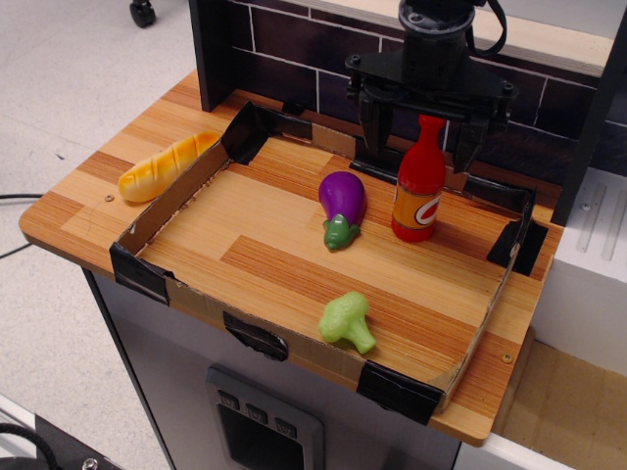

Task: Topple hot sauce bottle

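You've got red hot sauce bottle [419, 178] w/ orange label, purple eggplant [342, 204], green broccoli [347, 321], yellow bread [167, 165], black tool [421, 137].

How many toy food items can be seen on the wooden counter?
4: the bread left, outside the tray; the eggplant mid-tray; the hot sauce bottle upright beside it, between the open claw fingers; the broccoli near the front.

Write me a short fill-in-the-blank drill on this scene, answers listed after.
1. The hot sauce bottle stands ____ in the tray.
2. The gripper has its fingers ____, one on each side of the bottle's neck.
3. The toy nearest the tray's front edge is the ____.
4. The bread lies ____ the tray.

Answers: upright; open; broccoli; outside
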Controlling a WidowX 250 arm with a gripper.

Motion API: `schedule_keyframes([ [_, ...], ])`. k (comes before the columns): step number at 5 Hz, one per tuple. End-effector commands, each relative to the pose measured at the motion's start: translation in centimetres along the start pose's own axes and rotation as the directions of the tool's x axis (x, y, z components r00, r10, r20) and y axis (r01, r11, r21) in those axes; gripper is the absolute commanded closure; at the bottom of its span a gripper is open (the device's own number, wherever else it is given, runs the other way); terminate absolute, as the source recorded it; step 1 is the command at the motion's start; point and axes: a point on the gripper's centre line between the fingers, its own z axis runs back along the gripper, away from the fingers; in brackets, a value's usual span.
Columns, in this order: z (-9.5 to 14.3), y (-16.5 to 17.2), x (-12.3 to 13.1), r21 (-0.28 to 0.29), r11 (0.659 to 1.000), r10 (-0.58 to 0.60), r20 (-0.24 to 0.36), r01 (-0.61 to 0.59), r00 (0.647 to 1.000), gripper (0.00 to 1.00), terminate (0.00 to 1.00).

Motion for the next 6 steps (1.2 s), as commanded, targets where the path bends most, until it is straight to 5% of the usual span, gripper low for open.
schedule_keyframes([
  [1, 1.1, -0.6, 2.3, -0.002, 0.999, 0.039, 0.062, -0.039, 0.997, 0.0, 0.0],
  [2, 1.1, -0.4, 2.9, -0.011, 0.998, 0.056, 0.074, -0.055, 0.996, 1.0, 0.0],
  [4, 1.0, -0.4, 2.8, 0.002, 0.997, 0.08, 0.054, -0.081, 0.995, 1.0, 0.0],
  [6, 2.7, -1.1, 2.5, -0.074, 0.991, 0.125, 0.189, -0.113, 0.974, 1.0, 0.0],
])
